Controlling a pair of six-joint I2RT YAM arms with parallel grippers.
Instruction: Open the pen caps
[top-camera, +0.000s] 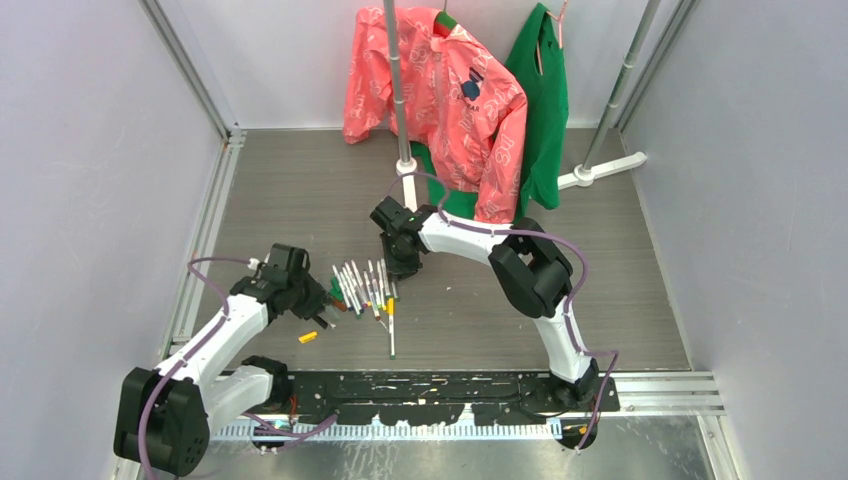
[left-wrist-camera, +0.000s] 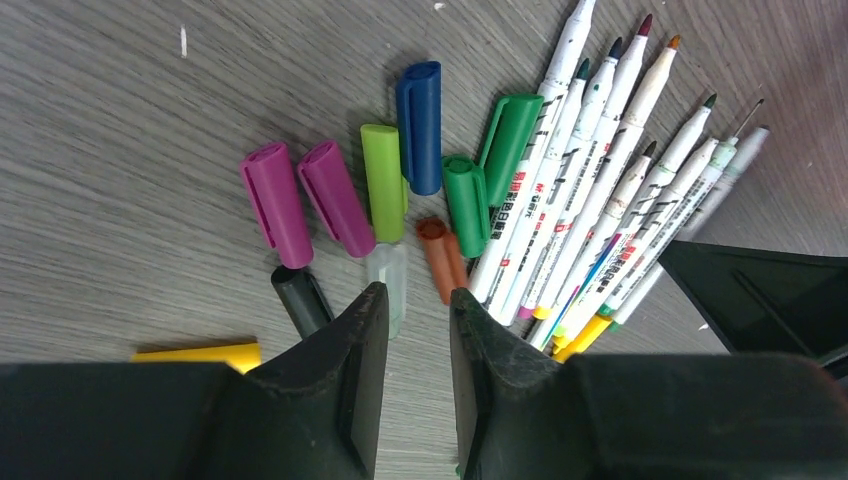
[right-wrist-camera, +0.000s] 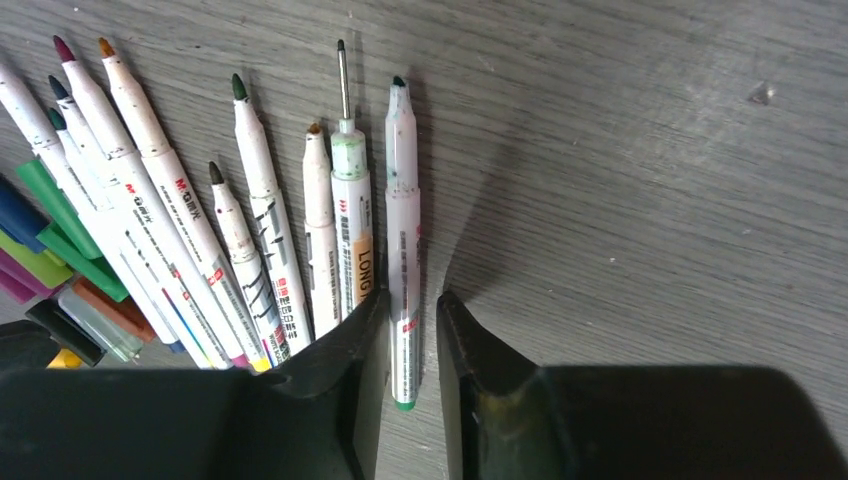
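Several uncapped pens (left-wrist-camera: 590, 200) with white barrels lie fanned on the grey table (top-camera: 300, 190). They also show in the top view (top-camera: 360, 285) and the right wrist view (right-wrist-camera: 200, 240). Loose pen caps lie beside them: two purple (left-wrist-camera: 275, 205), lime (left-wrist-camera: 383, 182), blue (left-wrist-camera: 420, 125), two green (left-wrist-camera: 467, 203), orange (left-wrist-camera: 440, 258), clear (left-wrist-camera: 388, 280), dark (left-wrist-camera: 300, 298) and yellow (left-wrist-camera: 200, 353). My left gripper (left-wrist-camera: 415, 292) is open and empty just short of the caps. My right gripper (right-wrist-camera: 412, 297) is open, its fingers either side of the rightmost pen (right-wrist-camera: 403, 230), which lies on the table.
A pink jacket (top-camera: 440, 90) and a green garment (top-camera: 545, 100) hang on a rack at the back, its pole base (top-camera: 405, 170) and foot (top-camera: 600, 170) on the table. One more pen (top-camera: 391, 330) lies apart near the front. Walls close both sides.
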